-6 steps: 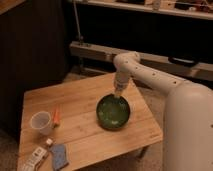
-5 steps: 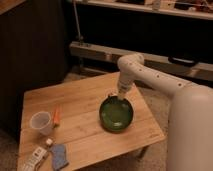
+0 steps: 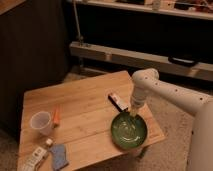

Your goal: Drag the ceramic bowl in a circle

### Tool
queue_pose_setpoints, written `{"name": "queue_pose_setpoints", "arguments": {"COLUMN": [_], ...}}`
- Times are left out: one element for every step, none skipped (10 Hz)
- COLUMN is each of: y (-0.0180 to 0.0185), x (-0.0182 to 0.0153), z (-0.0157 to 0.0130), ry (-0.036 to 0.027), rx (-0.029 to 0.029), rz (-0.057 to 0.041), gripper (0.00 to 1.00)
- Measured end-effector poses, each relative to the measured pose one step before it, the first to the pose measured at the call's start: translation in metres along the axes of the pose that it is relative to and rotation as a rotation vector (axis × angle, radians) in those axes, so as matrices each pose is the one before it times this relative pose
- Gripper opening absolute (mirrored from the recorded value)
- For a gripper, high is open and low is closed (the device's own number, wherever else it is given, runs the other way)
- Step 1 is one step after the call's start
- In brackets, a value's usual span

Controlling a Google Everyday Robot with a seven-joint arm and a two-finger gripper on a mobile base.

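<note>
The ceramic bowl [image 3: 129, 131], round, shallow and dark green with a lighter green inside, sits on the wooden table [image 3: 85, 105] near its front right corner. My gripper [image 3: 132, 116] comes down from the white arm [image 3: 150, 85] and reaches into the bowl at its far side, touching the inside near the rim.
A small dark flat packet [image 3: 119, 101] lies just behind the bowl. A translucent white cup [image 3: 41, 122] and an orange stick [image 3: 56, 116] are at the left. A blue cloth [image 3: 59, 156] and a white remote-like object [image 3: 32, 158] lie at the front left corner.
The bowl has slid right and toward the table's front right corner with my gripper in it. The dark packet behind it has come into view.
</note>
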Motion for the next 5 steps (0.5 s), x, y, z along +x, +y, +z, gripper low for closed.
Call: {"name": "queue_pose_setpoints", "arguments": {"y": [0.02191,0.01884,0.01410,0.01414,0.00886], "x": [-0.00132,-0.00941,-0.01266,-0.02349,-0.02555], "z": [0.00302,0.00193,0.00311,0.00433,0.00650], "ry": [-0.00347,-0.00050,0.00035,0.00314,0.00810], "rx": [-0.02432,-0.01930,-0.01251,-0.01447,-0.01436], "rz": [-0.02250,-0.03435,-0.03243,-0.04289,-0.04306], "gripper": [0.00,0.00,0.00,0.00,0.00]}}
